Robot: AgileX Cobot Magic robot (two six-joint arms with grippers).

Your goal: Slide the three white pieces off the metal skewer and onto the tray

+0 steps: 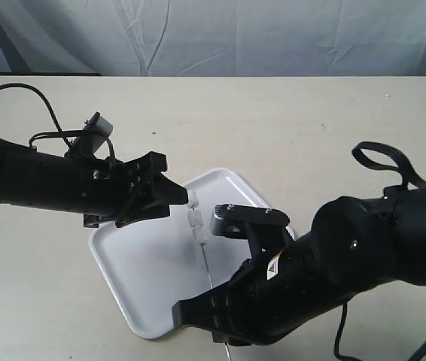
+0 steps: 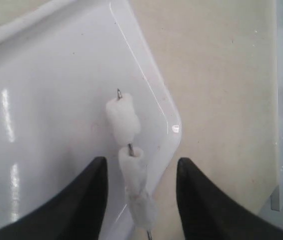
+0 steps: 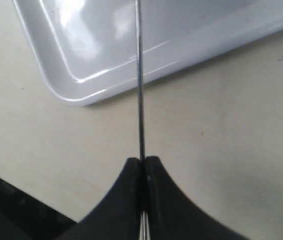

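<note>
The white tray (image 1: 138, 271) lies at the middle of the table. My right gripper (image 3: 142, 161) is shut on the metal skewer (image 3: 140, 75), which reaches out over the tray's corner (image 3: 71, 75). In the exterior view the skewer (image 1: 204, 259) rises toward my left gripper (image 1: 189, 200). Three white pieces (image 2: 131, 160) sit strung on the skewer near its tip (image 2: 118, 92): one at the tip (image 2: 122, 117), two close together behind it. My left gripper (image 2: 140, 167) is open, its fingers (image 2: 89, 195) either side of the two rear pieces, not touching them.
The beige table (image 1: 311, 128) spreads all around the tray. A crumpled pale backdrop (image 1: 220, 37) stands behind its far edge. Black cables (image 1: 382, 162) (image 1: 40, 98) loop off the right arm and off the left arm.
</note>
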